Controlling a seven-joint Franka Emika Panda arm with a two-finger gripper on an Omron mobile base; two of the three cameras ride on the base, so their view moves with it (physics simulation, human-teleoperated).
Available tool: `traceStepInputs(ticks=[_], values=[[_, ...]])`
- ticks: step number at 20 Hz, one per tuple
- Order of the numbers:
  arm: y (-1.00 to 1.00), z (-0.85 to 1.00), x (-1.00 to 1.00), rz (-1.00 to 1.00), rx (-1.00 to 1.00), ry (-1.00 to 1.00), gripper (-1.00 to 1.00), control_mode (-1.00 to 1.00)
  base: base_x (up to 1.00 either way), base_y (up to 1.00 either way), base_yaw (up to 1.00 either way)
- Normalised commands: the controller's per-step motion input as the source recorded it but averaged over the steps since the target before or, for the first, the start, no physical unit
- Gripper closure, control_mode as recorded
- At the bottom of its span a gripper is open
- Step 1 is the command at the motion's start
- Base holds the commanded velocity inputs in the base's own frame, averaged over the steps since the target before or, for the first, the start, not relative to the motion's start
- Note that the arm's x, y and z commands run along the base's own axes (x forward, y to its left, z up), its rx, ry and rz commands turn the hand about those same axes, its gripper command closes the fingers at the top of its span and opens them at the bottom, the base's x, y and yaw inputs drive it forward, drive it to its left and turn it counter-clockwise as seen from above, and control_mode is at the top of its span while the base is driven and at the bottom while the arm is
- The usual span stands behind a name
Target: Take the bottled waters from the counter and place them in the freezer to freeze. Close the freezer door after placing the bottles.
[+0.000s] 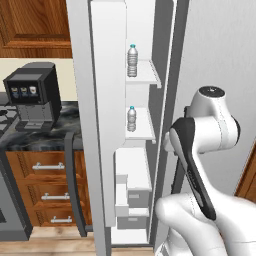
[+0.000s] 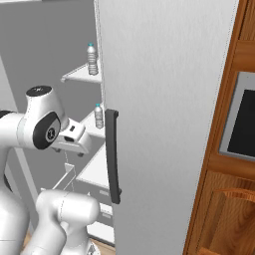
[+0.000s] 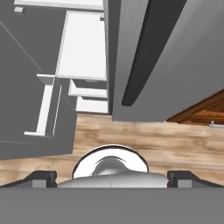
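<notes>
**Two bottles shelved, door ajar**

Two bottled waters stand upright inside the freezer (image 1: pixel 145 165): one (image 1: pixel 132 60) on the upper shelf, the other (image 1: pixel 131 119) on the shelf below. The freezer door (image 1: pixel 107 100) hangs open. The gripper (image 3: pixel 112 177) points at the wooden floor (image 3: pixel 144 140), jaws spread wide, holding nothing.

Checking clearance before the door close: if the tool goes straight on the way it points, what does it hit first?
Probably the wooden floor in front of the freezer. The open tool points down, with the door handle off to one side. Depth is unclear.
</notes>
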Motion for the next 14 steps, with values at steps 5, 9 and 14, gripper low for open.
traceStepInputs(ticks=[5,9,14], values=[[0.0,0.0,0.0,0.0,0.0,0.0,-1.0,-1.0,0.0,0.0,0.0],[0.0,0.0,0.0,0.0,0.0,0.0,-1.0,1.0,-0.03,0.0,0.0],[0.0,0.0,0.0,0.0,0.0,0.0,-1.0,1.0,-0.37,0.0,0.0]])
